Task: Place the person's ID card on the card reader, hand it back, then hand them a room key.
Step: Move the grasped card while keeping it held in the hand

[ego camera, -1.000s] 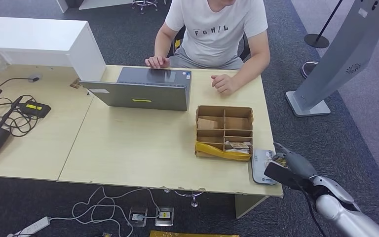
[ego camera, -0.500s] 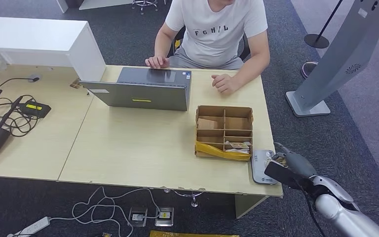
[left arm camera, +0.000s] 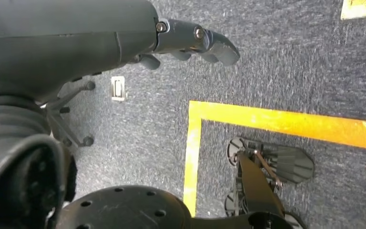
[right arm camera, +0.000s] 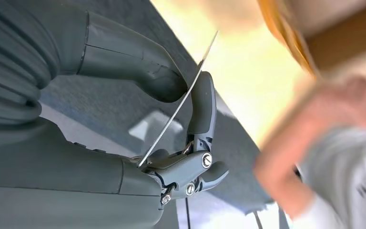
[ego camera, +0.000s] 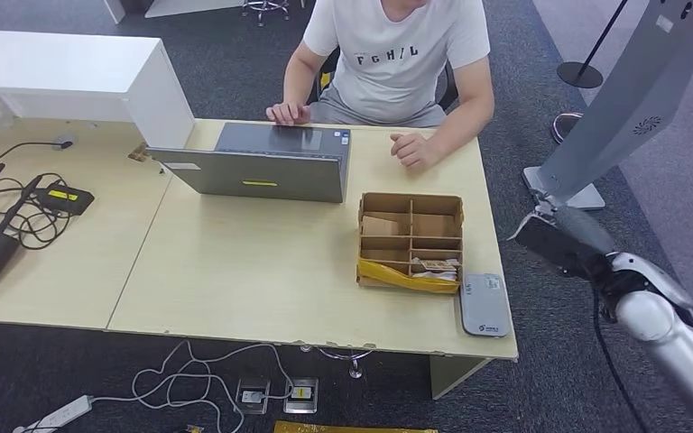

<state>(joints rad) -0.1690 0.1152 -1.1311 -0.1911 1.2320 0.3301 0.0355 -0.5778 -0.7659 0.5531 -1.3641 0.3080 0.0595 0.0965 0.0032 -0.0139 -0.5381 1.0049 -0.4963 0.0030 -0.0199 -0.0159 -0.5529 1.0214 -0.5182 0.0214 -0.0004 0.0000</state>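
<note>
My right hand (ego camera: 561,240) hovers off the desk's right edge, above the floor and level with the cardboard box. In the right wrist view that hand (right arm camera: 193,162) pinches the thin ID card (right arm camera: 206,51) between thumb and a finger, seen edge-on. The grey card reader (ego camera: 485,305) lies bare at the desk's front right corner, below and left of the hand. A person in a white T-shirt (ego camera: 397,54) sits at the far side, one hand (ego camera: 412,151) resting on the desk. My left hand (left arm camera: 195,42) hangs over the carpet, holding nothing.
A divided cardboard box (ego camera: 410,239) with yellow tape stands just behind the reader. A grey laptop (ego camera: 266,162) sits before the person. Cables and black devices (ego camera: 9,216) crowd the left desk. A grey kiosk stand (ego camera: 627,99) rises to the right of my hand.
My right hand has lifted off the card reader with the card and moved up and away, toward the person's side. The reader now lies uncovered.
</note>
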